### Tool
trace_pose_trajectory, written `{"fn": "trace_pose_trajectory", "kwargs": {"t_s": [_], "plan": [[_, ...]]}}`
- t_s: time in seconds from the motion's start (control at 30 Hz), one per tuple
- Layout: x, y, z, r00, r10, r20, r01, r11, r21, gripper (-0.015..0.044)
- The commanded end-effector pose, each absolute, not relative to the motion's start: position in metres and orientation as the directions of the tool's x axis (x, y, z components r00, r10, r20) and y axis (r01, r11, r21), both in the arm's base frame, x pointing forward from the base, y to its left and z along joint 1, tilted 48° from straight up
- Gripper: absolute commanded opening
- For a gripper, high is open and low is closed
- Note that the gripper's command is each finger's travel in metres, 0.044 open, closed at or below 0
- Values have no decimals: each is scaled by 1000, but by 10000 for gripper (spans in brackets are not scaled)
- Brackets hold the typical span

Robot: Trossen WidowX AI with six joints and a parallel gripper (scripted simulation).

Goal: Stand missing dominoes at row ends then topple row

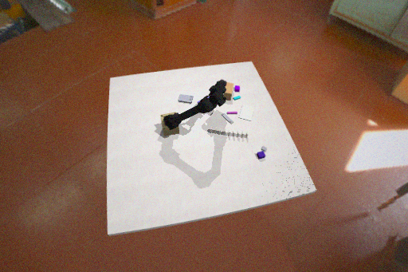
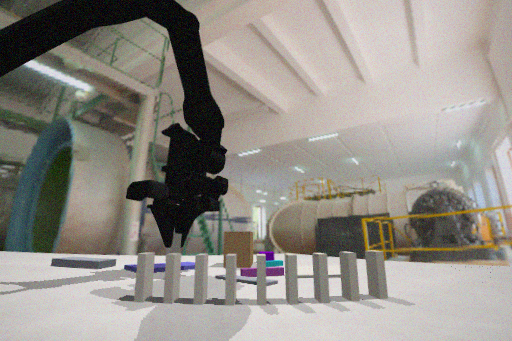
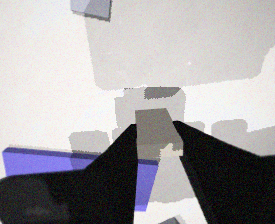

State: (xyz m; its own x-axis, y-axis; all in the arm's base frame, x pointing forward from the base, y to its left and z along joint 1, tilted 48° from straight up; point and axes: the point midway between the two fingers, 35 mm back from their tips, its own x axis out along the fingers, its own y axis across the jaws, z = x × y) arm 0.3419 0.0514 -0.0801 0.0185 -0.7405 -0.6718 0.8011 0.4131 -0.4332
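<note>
"Beyond the row of standing dominoes [image 1: 232, 134] [image 2: 261, 279], seen from outside, what is the gripper [image 1: 218, 90] [image 2: 175, 246] [image 3: 154, 128] doing?"

"Its fingers are pinching a grey-brown domino [image 3: 155, 126]; the wrist view is showing that, while the arm is covering the spot from above."

"And the row itself?"

"Nine are standing upright. Behind them, the outside view is showing a blue slab [image 2: 160, 267] [image 3: 48, 164] and a tan block [image 1: 229, 90] [image 2: 238, 249]. Only the top view is showing a dark purple cube [image 1: 260, 155] and a small grey cube [image 1: 264, 148], sitting just past the row's end away from the arm's base."

"What's underneath?"

"A white board [image 1: 159, 197] [image 2: 300, 319] [image 3: 33, 60] is carrying the row, lying on a reddish-brown floor [image 1: 60, 125]. Past the row, yellow railings [image 2: 435, 214] are standing in a large hall."
</note>
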Motion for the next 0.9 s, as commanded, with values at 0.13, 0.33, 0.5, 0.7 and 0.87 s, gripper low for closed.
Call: {"fn": "trace_pose_trajectory", "kwargs": {"t_s": [0.13, 0.33, 0.5, 0.7, 0.87], "plan": [[337, 132, -7, 42, -729, -683, 808, 427, -406, 107], [336, 132, -4, 42, -730, -683, 805, 430, -410, 107], [318, 99, 40, 40, -731, -681, 703, 505, -501, 107], [279, 51, 88, 38, -735, -677, 533, 588, -609, 107], [251, 23, 107, 36, -738, -674, 424, 622, -659, 107]]}}
